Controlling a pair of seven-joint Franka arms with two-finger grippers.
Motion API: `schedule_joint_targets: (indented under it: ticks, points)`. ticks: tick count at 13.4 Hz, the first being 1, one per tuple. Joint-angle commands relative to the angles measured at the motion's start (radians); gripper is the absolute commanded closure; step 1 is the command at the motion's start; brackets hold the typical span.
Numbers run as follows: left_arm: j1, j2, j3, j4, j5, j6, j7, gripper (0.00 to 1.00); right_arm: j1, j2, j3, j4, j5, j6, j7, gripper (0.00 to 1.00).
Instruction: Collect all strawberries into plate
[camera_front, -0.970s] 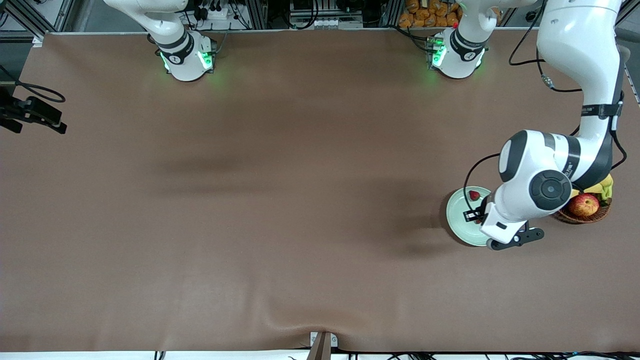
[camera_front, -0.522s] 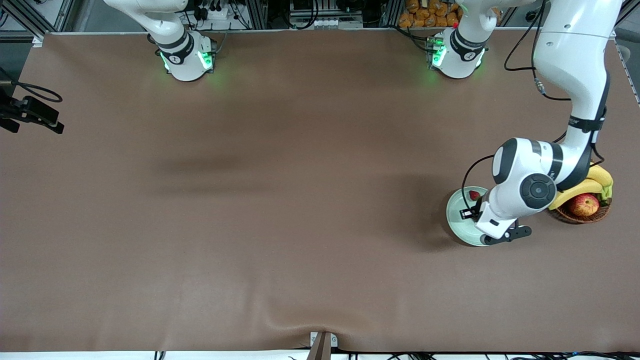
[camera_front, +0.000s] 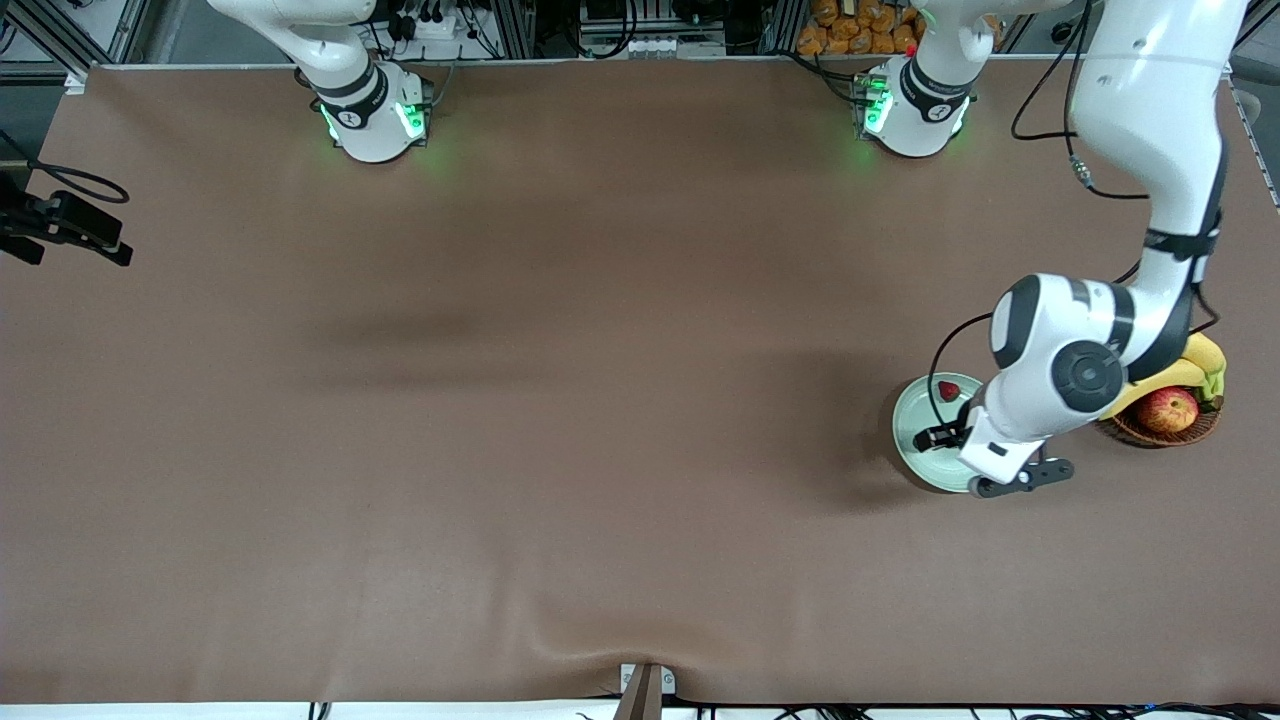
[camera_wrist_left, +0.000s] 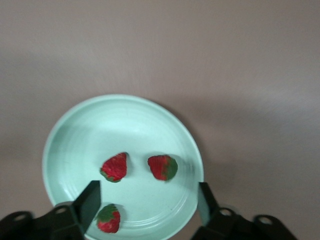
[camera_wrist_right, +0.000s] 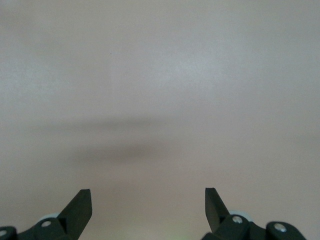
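Even overhead light falls on the brown table (camera_front: 560, 420), casting soft, diffuse arm shadows (darkest beside the plate (camera_front: 915, 420)). Both wrist views look hazy and slightly blurred. Green glow pools around the arm bases.

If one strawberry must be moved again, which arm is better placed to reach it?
The left arm. Its left gripper hangs open over the plate, where all three strawberries lie. The right gripper, also open, waits over bare table with no fruit in its view.

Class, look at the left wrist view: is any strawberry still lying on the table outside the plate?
No, all three strawberries lie inside the plate, under the open left tool.
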Motion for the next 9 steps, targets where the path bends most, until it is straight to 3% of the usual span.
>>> schedule_joint_targets:
  ticks: [1, 6, 9]
  points:
    - [0.006, -0.133, -0.005, 0.014, -0.016, -0.089, 0.030, 0.00, -0.009, -0.012, 0.010, 0.014, 0.014, -0.027, 0.005, 0.00]
    - [0.007, -0.205, -0.011, 0.277, -0.042, -0.447, 0.032, 0.00, -0.009, -0.013, 0.010, 0.027, 0.036, -0.044, 0.064, 0.00]
    - [0.007, -0.286, -0.008, 0.293, -0.090, -0.548, 0.033, 0.00, -0.009, -0.012, 0.010, 0.030, 0.036, -0.044, 0.100, 0.00]
